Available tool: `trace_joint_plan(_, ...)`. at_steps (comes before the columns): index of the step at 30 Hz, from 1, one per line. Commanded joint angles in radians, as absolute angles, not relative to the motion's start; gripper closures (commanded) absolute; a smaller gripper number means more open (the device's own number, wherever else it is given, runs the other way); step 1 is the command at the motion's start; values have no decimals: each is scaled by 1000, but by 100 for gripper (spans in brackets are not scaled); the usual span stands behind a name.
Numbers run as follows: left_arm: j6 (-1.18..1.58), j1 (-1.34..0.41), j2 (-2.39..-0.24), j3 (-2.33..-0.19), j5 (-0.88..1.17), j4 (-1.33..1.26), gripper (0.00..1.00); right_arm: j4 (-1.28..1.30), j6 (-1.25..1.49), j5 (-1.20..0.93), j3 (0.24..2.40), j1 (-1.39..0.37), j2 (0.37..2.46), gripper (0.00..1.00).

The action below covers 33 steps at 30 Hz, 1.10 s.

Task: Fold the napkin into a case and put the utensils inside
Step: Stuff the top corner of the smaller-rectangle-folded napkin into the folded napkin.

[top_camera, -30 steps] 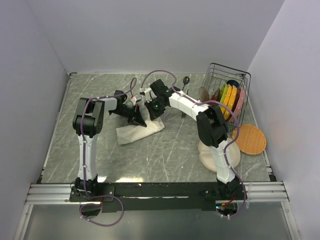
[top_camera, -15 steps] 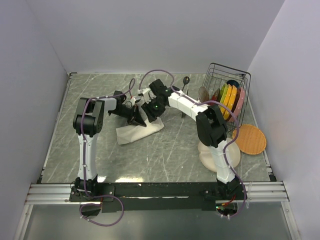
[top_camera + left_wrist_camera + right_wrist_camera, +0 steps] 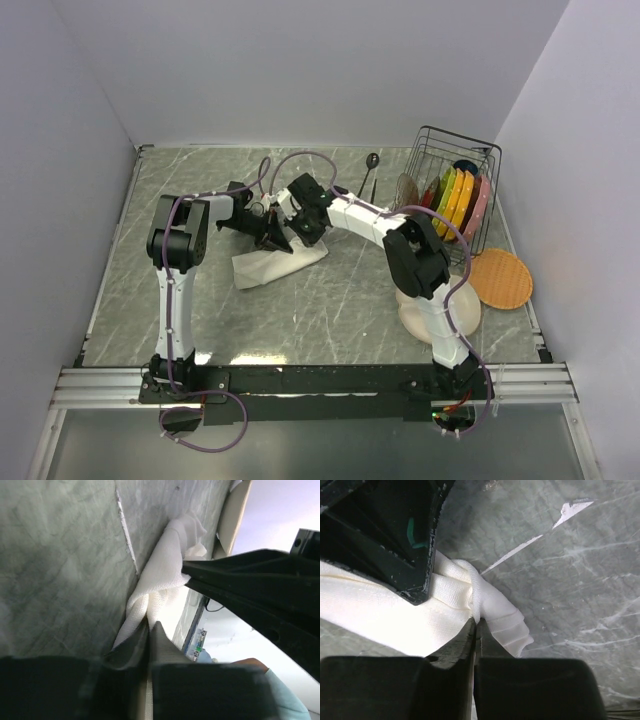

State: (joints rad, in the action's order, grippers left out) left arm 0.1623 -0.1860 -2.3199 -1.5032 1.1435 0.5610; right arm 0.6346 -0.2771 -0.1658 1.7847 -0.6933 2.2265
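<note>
The cream napkin (image 3: 272, 264) lies bunched on the grey table in front of both arms. My left gripper (image 3: 281, 241) is shut on its far edge; in the left wrist view the cloth (image 3: 160, 575) runs into the closed tips of that gripper (image 3: 149, 626). Just to the right, my right gripper (image 3: 305, 226) is shut on a raised fold of the napkin (image 3: 380, 610), and its tips (image 3: 476, 623) meet on the cloth. A dark spoon (image 3: 371, 162) lies behind the right arm. The fork is partly hidden.
A wire dish rack (image 3: 430, 150) with several colourful plates stands at the back right. An orange plate (image 3: 500, 278) lies beside it, and a beige plate (image 3: 412, 318) sits under the right arm. The left gripper's black body (image 3: 395, 535) crowds the right wrist view.
My right gripper moved slightly lower and stayed shut on a fold of the napkin. The left gripper has kept its hold and place.
</note>
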Motion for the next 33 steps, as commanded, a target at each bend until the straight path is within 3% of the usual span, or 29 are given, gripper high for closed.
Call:
trace_joint_plan(1,141,-170,-2301,-1511,1051,517,82,604,-275,-74,1741,-704,2246,100)
trace_joint_plan(3,137,-152,-2269,-1500,1058,505,70,597,-275,-63,1726,-706,2240,100)
trace_joint_plan(6,100,-117,-2208,-1494,1063,525,59,586,-279,-55,1703,-704,2237,100)
trace_joint_plan(12,20,-11,-2037,-1337,1094,534,44,571,-267,-48,1686,-706,2230,100)
trace_joint_plan(15,-93,61,-1904,-1240,1045,477,42,563,-258,-51,1686,-704,2232,100)
trace_joint_plan(20,-328,28,-1784,-1210,947,575,42,568,-241,-71,1687,-706,2233,100)
trace_joint_plan(26,-370,-70,-1746,-1141,858,514,37,575,-218,-92,1692,-701,2241,100)
trace_joint_plan(33,-393,-166,-1721,-1057,755,405,40,572,-204,-143,1690,-686,2237,100)
